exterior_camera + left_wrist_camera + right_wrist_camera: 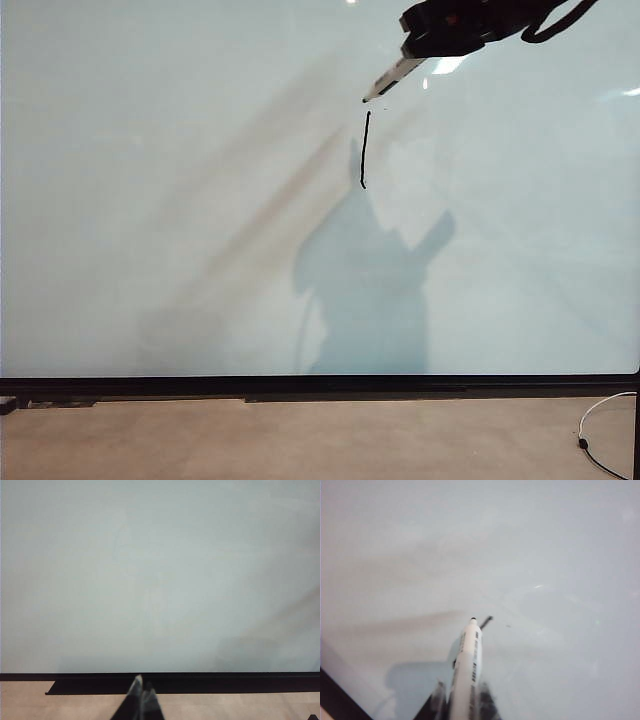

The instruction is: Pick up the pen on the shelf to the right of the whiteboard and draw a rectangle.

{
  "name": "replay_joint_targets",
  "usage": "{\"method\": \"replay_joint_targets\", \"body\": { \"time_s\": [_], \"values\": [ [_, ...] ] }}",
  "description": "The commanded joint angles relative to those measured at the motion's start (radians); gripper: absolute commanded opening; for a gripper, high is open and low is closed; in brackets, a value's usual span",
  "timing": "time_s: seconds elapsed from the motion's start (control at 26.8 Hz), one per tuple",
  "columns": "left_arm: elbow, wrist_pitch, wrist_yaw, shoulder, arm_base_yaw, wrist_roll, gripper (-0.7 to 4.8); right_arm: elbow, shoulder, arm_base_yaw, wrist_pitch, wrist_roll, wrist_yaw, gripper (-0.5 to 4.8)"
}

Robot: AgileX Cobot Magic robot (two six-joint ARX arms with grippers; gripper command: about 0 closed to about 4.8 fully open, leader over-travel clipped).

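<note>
Right wrist view had the right gripper [462, 700] clamped on the pen [468, 670], tip just off the whiteboard [545, 555] near one black stroke [364, 150], top of the exterior shot. Left gripper [141, 692] sat pinched together, low by the board's black frame [200, 676].

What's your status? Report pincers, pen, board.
Right pincer shut on pen, tip just off whiteboard. One black stroke drawn. Left pincer shut, empty, low by frame. Nothing obstructing.
</note>
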Motion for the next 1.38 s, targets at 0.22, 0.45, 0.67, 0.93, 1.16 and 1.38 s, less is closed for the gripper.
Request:
{"method": "replay_joint_targets", "body": {
  "time_s": [0.22, 0.45, 0.67, 0.93, 1.16, 1.38],
  "values": [
    [0.003, 0.006, 0.000, 0.000, 0.000, 0.005, -0.04, 0.000, 0.028, -0.114, 0.092, 0.164, -0.213, -0.06],
    [0.003, 0.006, 0.000, 0.000, 0.000, 0.005, -0.04, 0.001, 0.084, -0.231, 0.153, 0.217, -0.458, -0.06],
    [0.003, 0.006, 0.000, 0.000, 0.000, 0.005, -0.05, 0.001, 0.103, -0.280, 0.187, 0.228, -0.537, -0.06],
    [0.003, 0.006, 0.000, 0.000, 0.000, 0.005, -0.04, 0.001, 0.159, -0.330, 0.244, 0.269, -0.619, -0.06],
    [0.003, 0.006, 0.000, 0.000, 0.000, 0.005, -0.05, 0.002, 0.190, -0.333, 0.291, 0.280, -0.634, -0.06],
    [0.003, 0.006, 0.000, 0.000, 0.000, 0.005, -0.04, 0.002, 0.198, -0.333, 0.308, 0.286, -0.618, -0.06]
  ]
}}
